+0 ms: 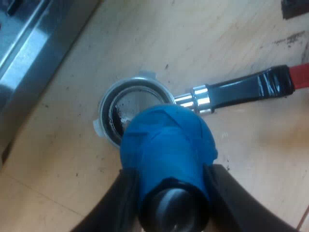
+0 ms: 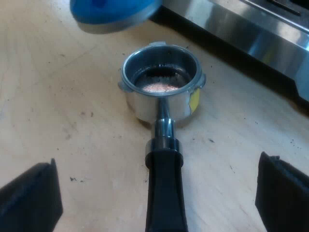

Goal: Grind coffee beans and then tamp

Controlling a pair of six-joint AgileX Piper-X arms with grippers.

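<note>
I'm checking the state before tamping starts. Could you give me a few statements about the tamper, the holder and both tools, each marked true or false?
1. The left tool grips the blue tamper. True.
2. The metal holder is locked into the espresso machine. False: it lies loose on the wooden table.
3. The right tool is shut on the holder's handle. False: its fingers stand open either side of the handle, apart from it.
4. The handle ends in red. True.
5. The tamper is pressed into the holder. False: it hangs above it, clear of the rim.
</note>
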